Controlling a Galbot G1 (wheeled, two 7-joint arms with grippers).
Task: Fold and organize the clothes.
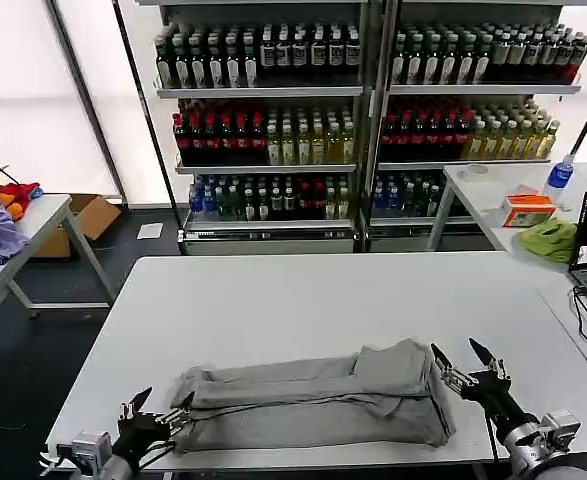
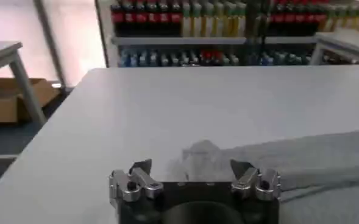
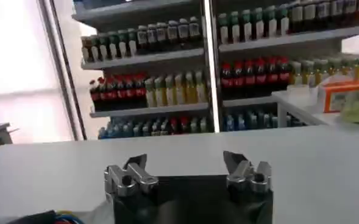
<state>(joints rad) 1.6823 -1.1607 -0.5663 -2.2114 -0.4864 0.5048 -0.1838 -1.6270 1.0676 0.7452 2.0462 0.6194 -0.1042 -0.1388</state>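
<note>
Grey fabric, a light grey shirt folded into a long band, lies across the near part of the white table, its ends close to the two grippers. At the near edge the left gripper sits at the band's left end with its jaws spread wide and nothing between them, the cloth lying just ahead of its fingertips in the left wrist view; the right gripper stands just beside the band's right end, jaws likewise wide apart and empty. Beyond the table stand shelves of bottles, with side tables to either side.
</note>
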